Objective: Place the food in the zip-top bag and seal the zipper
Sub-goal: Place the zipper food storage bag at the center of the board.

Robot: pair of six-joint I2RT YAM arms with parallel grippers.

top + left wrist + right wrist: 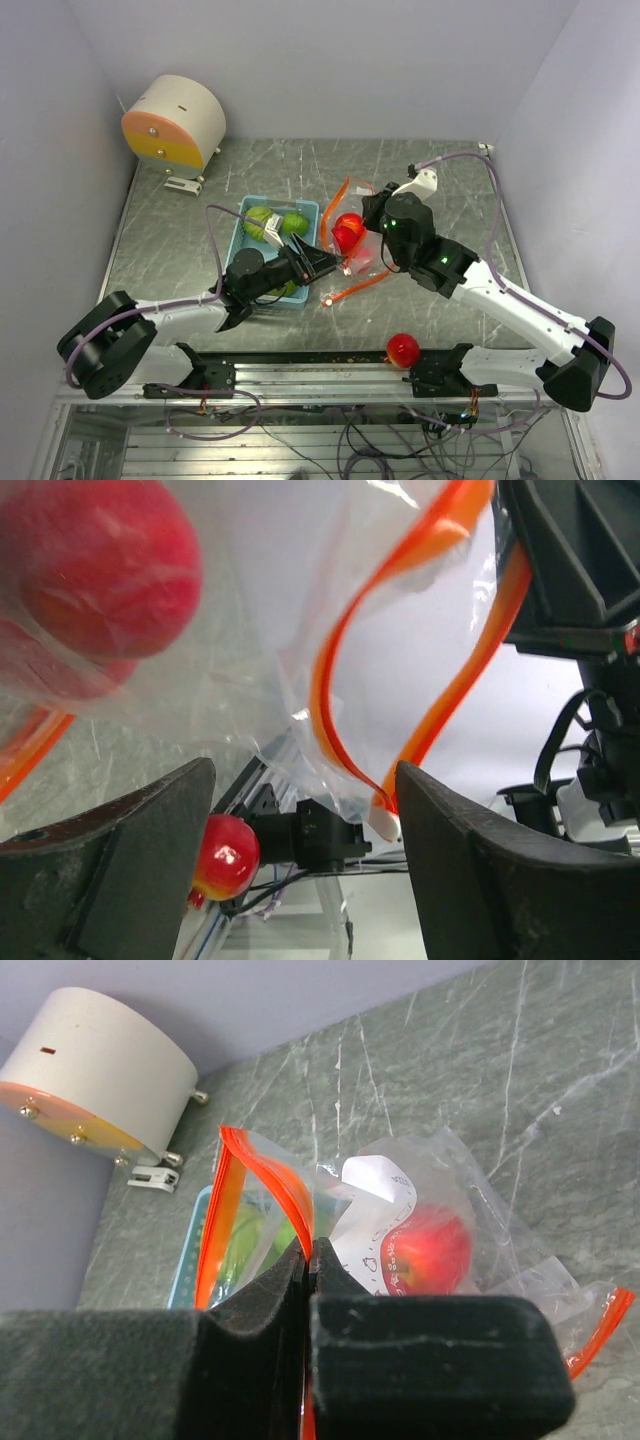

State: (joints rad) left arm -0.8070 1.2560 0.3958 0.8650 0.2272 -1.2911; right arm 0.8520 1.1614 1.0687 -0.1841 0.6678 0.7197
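Clamps zip-top bag (470, 1190) rim in right pincer (308, 1260); has left pincer (305, 820) apart, empty, at bag mouth. Holds red apples (430, 1245) inside bag; leaves green food (262, 222) in blue tray (280, 200). Holds left out straight, at rim.

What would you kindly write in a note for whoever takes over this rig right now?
The left gripper is open and empty, at the mouth of the zip-top bag.
The right gripper is shut on the bag's orange zipper edge, holding it up.
Done: two red apples are inside the bag.
Left: a third red apple lies at the near edge of the table, and green pieces sit in the light blue tray. Bag them, then seal the open zipper.
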